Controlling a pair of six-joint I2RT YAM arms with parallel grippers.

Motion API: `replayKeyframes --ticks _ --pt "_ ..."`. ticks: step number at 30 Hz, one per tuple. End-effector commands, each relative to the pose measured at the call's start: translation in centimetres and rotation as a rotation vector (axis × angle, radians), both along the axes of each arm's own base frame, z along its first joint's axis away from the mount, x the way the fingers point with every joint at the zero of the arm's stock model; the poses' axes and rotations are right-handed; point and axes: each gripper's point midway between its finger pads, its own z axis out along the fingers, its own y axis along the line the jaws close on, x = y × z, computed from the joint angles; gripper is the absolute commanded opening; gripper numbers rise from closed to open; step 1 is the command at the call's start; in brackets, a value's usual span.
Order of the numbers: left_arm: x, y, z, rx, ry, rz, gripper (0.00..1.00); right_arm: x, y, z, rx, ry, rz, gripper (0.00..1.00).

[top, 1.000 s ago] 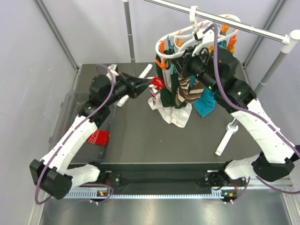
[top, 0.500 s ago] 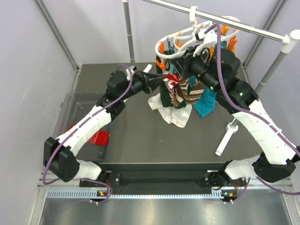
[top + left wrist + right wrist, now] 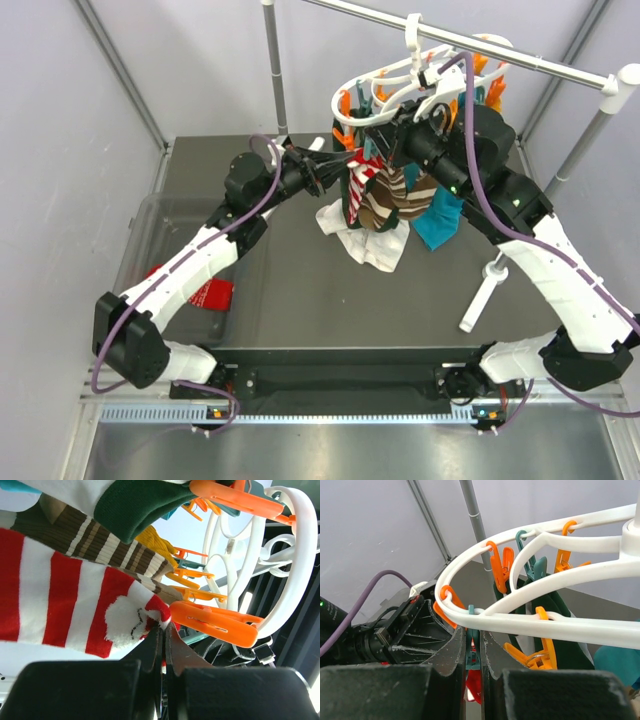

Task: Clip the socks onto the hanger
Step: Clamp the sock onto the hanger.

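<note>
The white oval hanger (image 3: pixel 400 75) hangs by its hook from the rail, with orange and teal clips and several socks under it. My left gripper (image 3: pixel 340 175) is shut on the tip of a red-and-white striped sock (image 3: pixel 60 600) and holds it just beside an orange clip (image 3: pixel 215 622). In the left wrist view my left gripper (image 3: pixel 163 627) sits below a brown-and-cream sock (image 3: pixel 90 535) and a mustard sock (image 3: pixel 150 540). My right gripper (image 3: pixel 474 632) is shut on a teal clip (image 3: pixel 473 645) under the hanger ring (image 3: pixel 545 625). The red sock (image 3: pixel 474 685) shows right below that clip.
The grey metal rail (image 3: pixel 520 55) and its poles cross the back and right. A white cloth (image 3: pixel 365 245) and a teal sock (image 3: pixel 437 225) hang low to the dark table. A clear bin (image 3: pixel 150 250) at the left holds a red item (image 3: pixel 208 293).
My left gripper has carried the red-and-white sock to the right, up to the hanger's clips. My right gripper has stayed at the hanger ring.
</note>
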Motion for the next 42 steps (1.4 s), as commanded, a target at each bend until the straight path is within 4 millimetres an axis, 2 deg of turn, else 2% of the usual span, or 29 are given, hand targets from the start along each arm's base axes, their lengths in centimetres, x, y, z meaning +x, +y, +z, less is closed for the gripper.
replayKeyframes --ticks 1,6,11,20,27,29,42 --pt "-1.8 1.1 3.2 -0.109 -0.026 -0.024 0.00 -1.2 -0.2 -0.5 -0.019 0.016 0.041 0.00" --pt "-1.7 1.5 3.4 -0.129 -0.016 -0.006 0.00 -1.4 -0.2 -0.4 -0.017 0.014 0.044 0.00" --pt "-1.6 1.5 4.4 -0.138 -0.041 -0.002 0.00 -1.5 0.0 -0.5 -0.015 0.012 0.056 0.00" --pt "-1.8 2.1 2.6 -0.122 -0.008 0.016 0.00 -1.4 -1.4 0.7 -0.032 -0.015 0.000 0.00" --pt "-2.1 2.2 3.3 -0.115 -0.033 0.015 0.00 -1.4 -1.4 0.5 -0.031 -0.011 0.001 0.00" --pt "-2.0 2.1 3.0 -0.110 -0.021 0.013 0.00 -1.4 -1.3 0.6 -0.025 -0.011 0.006 0.00" --pt "-1.7 1.7 5.7 -0.150 -0.070 -0.003 0.00 -1.2 -0.8 -0.1 -0.024 0.007 0.013 0.00"
